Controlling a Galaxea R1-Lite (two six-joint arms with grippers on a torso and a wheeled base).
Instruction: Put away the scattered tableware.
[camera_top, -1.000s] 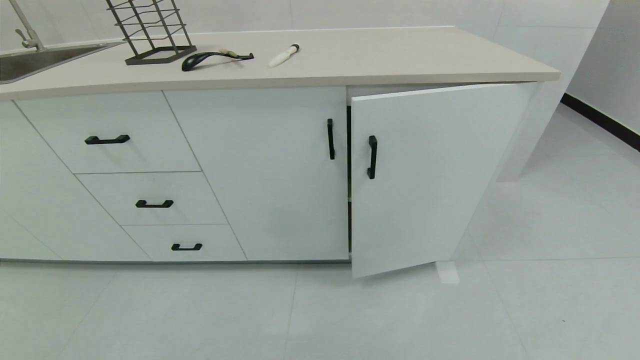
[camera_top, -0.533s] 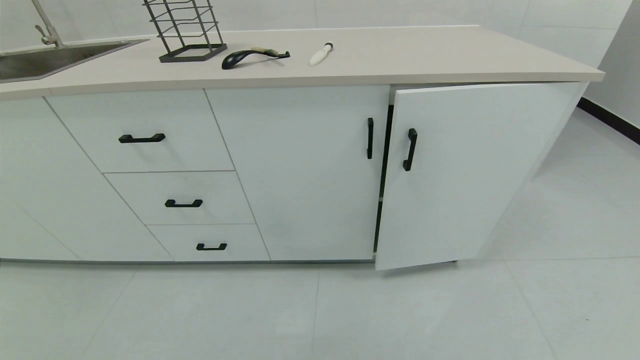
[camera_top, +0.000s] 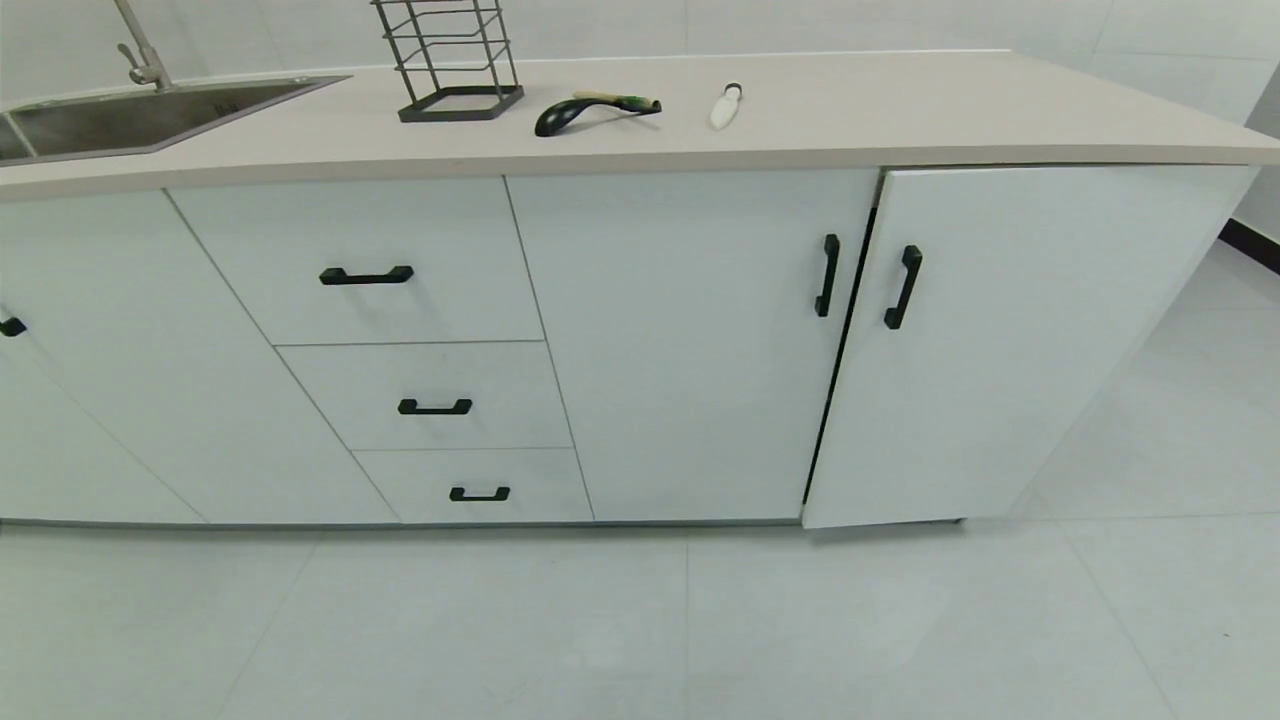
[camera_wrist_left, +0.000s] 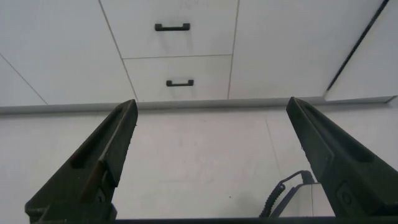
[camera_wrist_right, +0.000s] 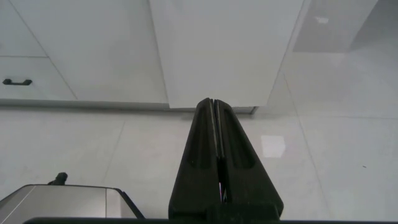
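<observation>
wire rack (camera_top: 440, 113) x1 | blk ladle (camera_top: 555, 118) x1 | wht utensil (camera_top: 722, 108) x1 | drawers (camera_top: 360, 305) (camera_top: 430, 375) (camera_top: 480, 470) x3 | sink (camera_top: 150, 108) x1

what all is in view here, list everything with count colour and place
wire rack: 1, dark, on the countertop
spoon: 1, black, just right of the rack
white utensil: 1, dark tip, right of the spoon
sink: 1, steel, countertop's left end
tap: 1, steel, behind the sink
drawers: 3, white, black handles, stacked
cabinet doors: 4, white, far right one slightly ajar
floor: pale tiles
left gripper: 1, dark, open, above the floor
right gripper: 1, dark, shut, above the floor
</observation>
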